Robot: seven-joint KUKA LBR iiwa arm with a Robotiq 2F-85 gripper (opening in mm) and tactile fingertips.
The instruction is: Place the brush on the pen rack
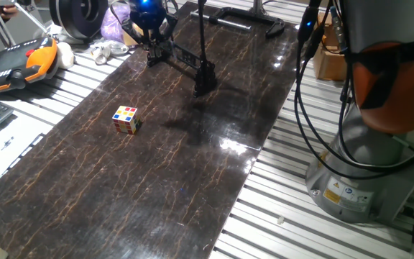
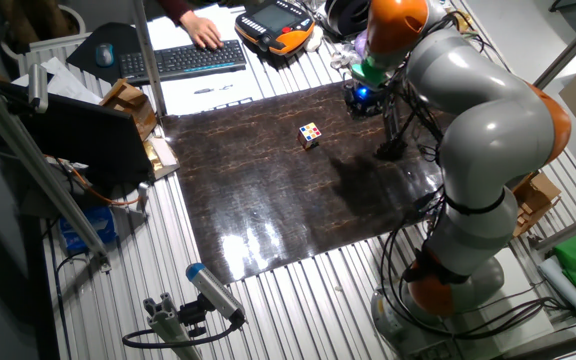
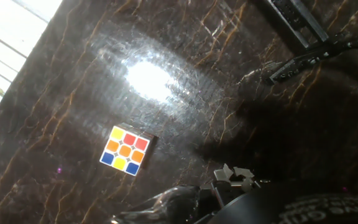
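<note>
My gripper (image 1: 152, 49) hangs high over the far end of the dark mat, with a blue light on the hand; it also shows in the other fixed view (image 2: 362, 100). Its fingertips are high above the far end of the pen rack (image 1: 182, 63), a low black bar that runs to a blocky foot (image 1: 205, 79). I cannot tell whether the fingers are open or shut. I cannot make out the brush in the fixed views. In the hand view a thin dark stick (image 3: 319, 53) lies beside a notched bar (image 3: 297, 18); I cannot tell if it is the brush.
A multicoloured puzzle cube (image 1: 126, 119) sits on the mat nearer the front left, also in the hand view (image 3: 125, 150). A flat black bracket (image 1: 244, 18) lies at the far edge. The arm's base (image 1: 365, 180) stands to the right. A pendant (image 1: 20, 65) and keyboard lie at the left.
</note>
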